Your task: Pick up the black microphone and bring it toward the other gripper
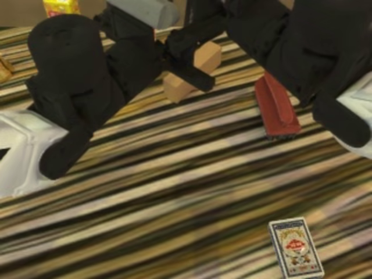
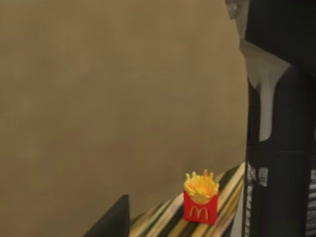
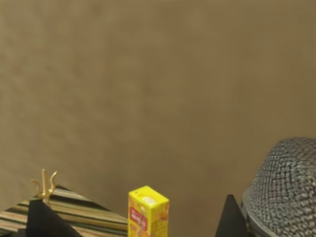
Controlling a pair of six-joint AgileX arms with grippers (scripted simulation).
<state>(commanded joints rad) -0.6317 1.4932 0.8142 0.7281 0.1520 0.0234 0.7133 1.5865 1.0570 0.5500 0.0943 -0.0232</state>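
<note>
The right end effector (image 3: 133, 210) has its 2 fingers (image 3: 228, 217) standing wide apart in the right wrist view. The black microphone (image 3: 286, 187) is very near to it: the grey mesh head shows just beside 1 finger, outside the gap between them. Whether the finger touches the head cannot be told, and the handle is hidden.

In the top view both arms reach to the far middle of the counter (image 1: 174, 192), and the left end effector (image 1: 174, 61) comes close to the right one there, above a tan block (image 1: 207, 57). How far the left end effector is open cannot be told.

The counter has a striped cover. On it lie a dark red brush (image 1: 278, 110) near the right side and a card box (image 1: 295, 247) at the near edge. A yellow carton (image 3: 148, 212) and a red box of fries (image 2: 201, 200) stand at the far edge, before a plain tan wall (image 3: 148, 74).
</note>
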